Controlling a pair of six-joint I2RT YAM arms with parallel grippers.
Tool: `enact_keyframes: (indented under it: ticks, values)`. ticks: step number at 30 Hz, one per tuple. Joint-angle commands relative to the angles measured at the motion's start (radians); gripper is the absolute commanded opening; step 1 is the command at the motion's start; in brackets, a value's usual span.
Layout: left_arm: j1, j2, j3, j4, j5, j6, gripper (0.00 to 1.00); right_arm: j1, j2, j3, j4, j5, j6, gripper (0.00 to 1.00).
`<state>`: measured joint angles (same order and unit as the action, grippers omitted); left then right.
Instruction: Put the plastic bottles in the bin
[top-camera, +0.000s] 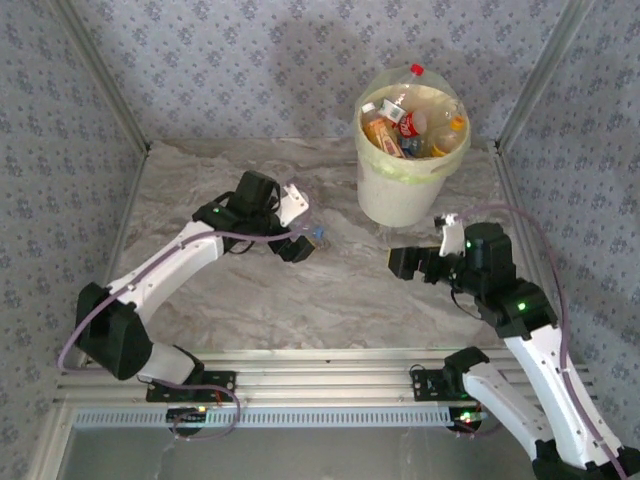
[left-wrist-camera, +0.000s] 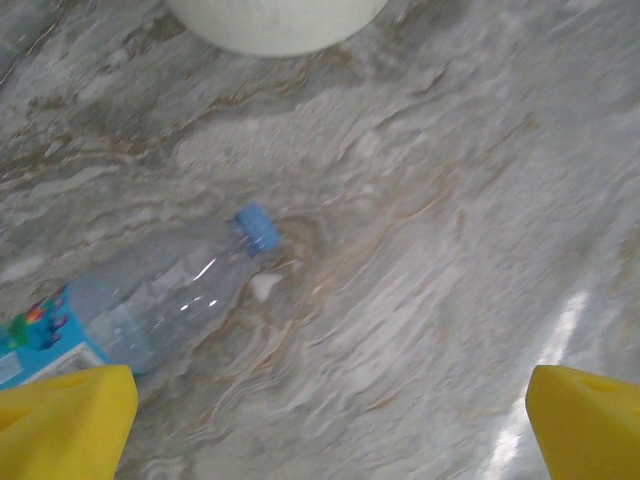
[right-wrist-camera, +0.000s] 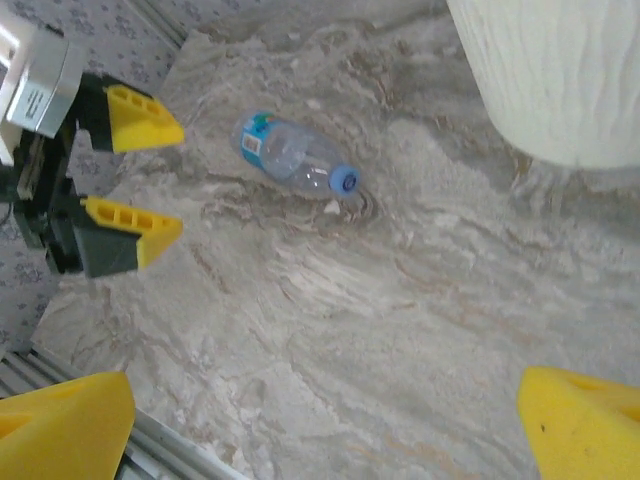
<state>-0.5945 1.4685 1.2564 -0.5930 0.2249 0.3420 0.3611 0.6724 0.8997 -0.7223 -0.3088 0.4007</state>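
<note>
One clear plastic bottle (left-wrist-camera: 170, 300) with a blue cap and a blue label lies on its side on the marble table. My left gripper (left-wrist-camera: 325, 430) hovers open above and just in front of it, and its left yellow fingertip (left-wrist-camera: 60, 420) is close to the label end. From the right wrist the same bottle (right-wrist-camera: 290, 160) lies just beyond the left gripper (right-wrist-camera: 160, 175), apart from it. My right gripper (right-wrist-camera: 320, 430) is open over bare table with nothing between its fingers. In the top view the bottle (top-camera: 318, 237) is by the left gripper (top-camera: 305, 228), and the right gripper (top-camera: 405, 262) is near the bin (top-camera: 400, 195), which holds several bottles (top-camera: 405, 125).
The bin stands at the back right of the table (top-camera: 330, 300), its base visible as bin (left-wrist-camera: 275, 20) and bin (right-wrist-camera: 560, 70). Patterned walls and metal frame posts (top-camera: 105, 80) close in the sides and back. An aluminium rail (top-camera: 320, 385) runs along the near edge.
</note>
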Motion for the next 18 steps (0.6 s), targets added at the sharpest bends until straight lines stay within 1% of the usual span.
enact_keyframes:
  ticks: [1, 4, 13, 18]
  values:
    - [0.005, 0.062, 0.079, -0.128, -0.165, 0.126, 1.00, -0.007, -0.032, -0.049, 0.020, -0.035, 0.025, 1.00]
    - [0.005, 0.144, 0.120, -0.157, -0.258, 0.190, 1.00, -0.012, -0.036, -0.069, 0.016, -0.033, 0.015, 1.00]
    - [0.005, 0.353, 0.250, -0.202, -0.338, 0.298, 1.00, -0.026, -0.044, -0.103, 0.000, -0.039, -0.009, 1.00]
    - [0.007, 0.429, 0.289, -0.165, -0.379, 0.327, 1.00, -0.029, -0.057, -0.122, -0.015, -0.032, -0.011, 1.00]
